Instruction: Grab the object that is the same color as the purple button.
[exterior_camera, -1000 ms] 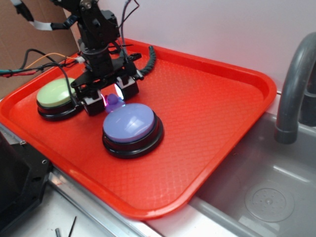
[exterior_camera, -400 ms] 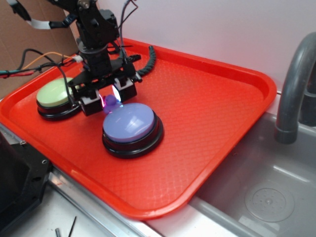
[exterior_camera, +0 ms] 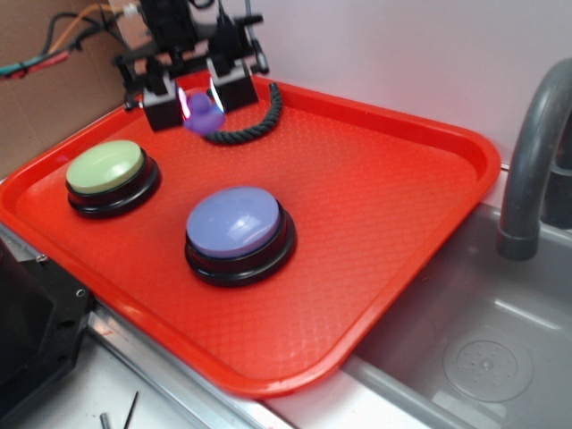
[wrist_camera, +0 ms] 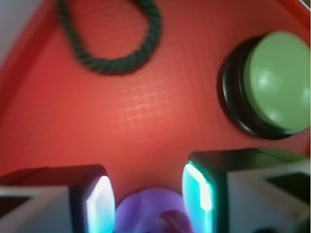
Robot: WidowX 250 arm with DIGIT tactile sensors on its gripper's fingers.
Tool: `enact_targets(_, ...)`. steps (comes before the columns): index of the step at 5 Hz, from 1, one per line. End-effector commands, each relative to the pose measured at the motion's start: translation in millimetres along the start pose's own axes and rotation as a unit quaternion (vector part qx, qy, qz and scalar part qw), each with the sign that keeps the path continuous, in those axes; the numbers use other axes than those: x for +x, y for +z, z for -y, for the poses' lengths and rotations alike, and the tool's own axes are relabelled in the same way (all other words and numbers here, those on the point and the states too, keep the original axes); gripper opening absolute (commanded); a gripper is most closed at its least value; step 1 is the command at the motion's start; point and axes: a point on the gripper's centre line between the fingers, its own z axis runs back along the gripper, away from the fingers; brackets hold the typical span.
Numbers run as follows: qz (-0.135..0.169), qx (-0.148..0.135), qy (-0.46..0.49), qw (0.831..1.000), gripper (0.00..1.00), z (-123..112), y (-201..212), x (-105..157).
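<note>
The arm above the gripper [exterior_camera: 198, 100] was cut off by the top edge of the outside view, so only its lowest part, the gripper's black body, the two block-shaped fingers [exterior_camera: 161, 105] and some cabling showed. In the wrist view everything was blurred, and the duck [wrist_camera: 150, 213] ran off the bottom edge, so its shape was hard to read there. A darker reddish patch low on it may have been the beak, but that could not be told for sure.

The duck [exterior_camera: 203, 114] was a small, rounded purple lump, close in colour to the purple button [exterior_camera: 237, 221] and far smaller than it. It sat pinched between the two fingers, whose inner pads [wrist_camera: 99, 206] glowed pale blue on either side of it. The gripper was clenched on the duck and held it up above the far left corner of the red tray [exterior_camera: 402, 206], just beside the dark rope [exterior_camera: 255, 123].

The purple button stood on its black base near the middle of the tray, well apart from the duck. The green button [exterior_camera: 107, 170] stood to its left, near the tray's left rim. A grey tap [exterior_camera: 532, 152] rose over the sink [exterior_camera: 483, 357] at the right.
</note>
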Motion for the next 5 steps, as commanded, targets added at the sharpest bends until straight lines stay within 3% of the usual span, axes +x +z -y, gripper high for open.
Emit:
enact_targets(1, -0.058, -0.022, -0.203, 0.977, 0.0, 19.4, 86.4, -8.1)
enact_targets(2, -0.046, -0.022, -0.232, 0.971, 0.0, 23.1, 107.7, -12.7)
enact_targets(3, -0.015, -0.038, -0.261, 0.965, 0.0, 23.9, 126.2, -16.0)
enact_targets(5, -0.016, -0.024, -0.267, 0.963, 0.0, 29.0, 121.0, -11.4)
